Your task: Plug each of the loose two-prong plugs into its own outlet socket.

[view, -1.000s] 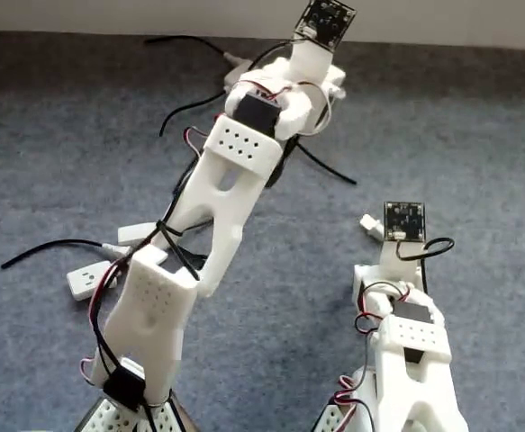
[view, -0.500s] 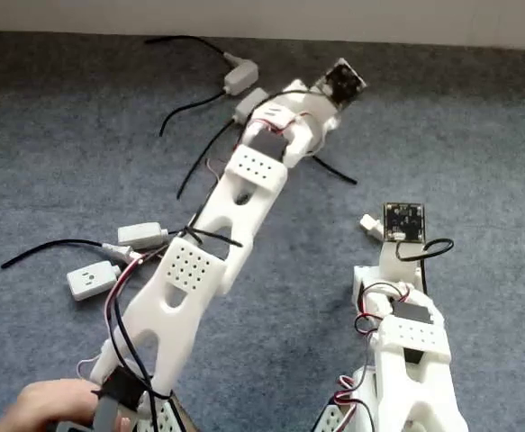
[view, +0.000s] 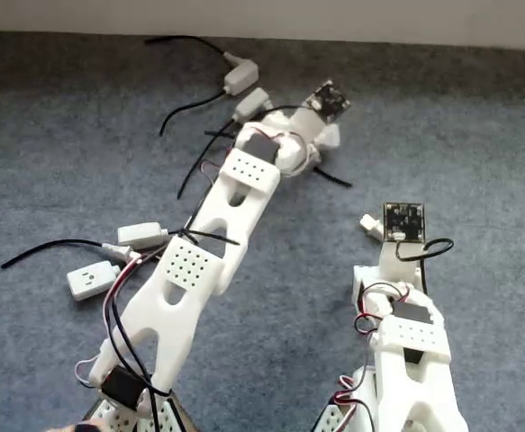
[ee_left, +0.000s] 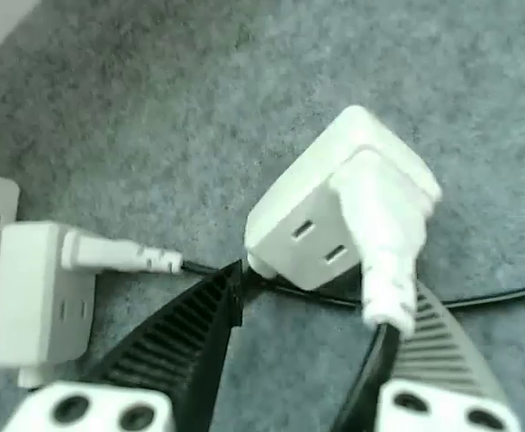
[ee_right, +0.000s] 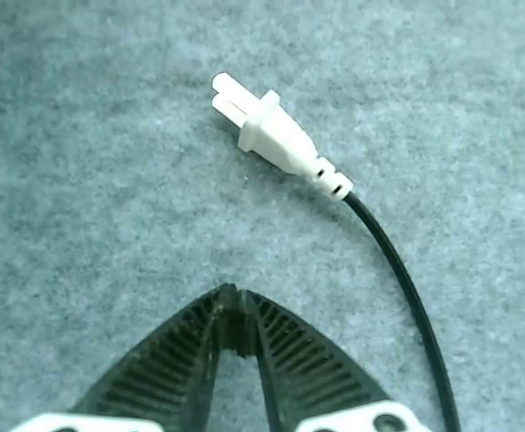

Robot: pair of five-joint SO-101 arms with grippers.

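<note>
Two arms are showing in the high view. The left arm (view: 235, 193) is lying stretched toward the far edge of the grey carpet (view: 55, 162), and the right arm (view: 411, 342) is sitting folded near the front. From above we are also seeing loose corded sockets. The farthest socket (view: 241, 76) and a second socket (view: 251, 105) are lying just beside the left arm's wrist. A side socket (view: 142, 235) and a face-up socket (view: 92, 280) are lying near its base.

Up close, the left wrist view is giving us what the arm is covering from above. The left gripper (ee_left: 321, 288) is standing spread wide, with a white outlet socket (ee_left: 307, 229) sitting between its fingers, its two slots facing the camera. One black fingertip (ee_left: 212, 306) is touching the socket's corner. The other finger is lying against the white cord boot (ee_left: 379, 243). We cannot tell whether they are squeezing. A neighbouring socket (ee_left: 37, 297) is lying just beside, apart from the fingers.

In the right wrist view, the right gripper (ee_right: 238, 315) is holding nothing, its fingers pressed together. The two-prong plug (ee_right: 276, 135) is lying flat ahead of the tips, apart from them, with its prongs pointing away. Its black cord (ee_right: 397, 270) is trailing back past one finger. From above, that plug (view: 370, 225) is lying just beside the right wrist.
</note>
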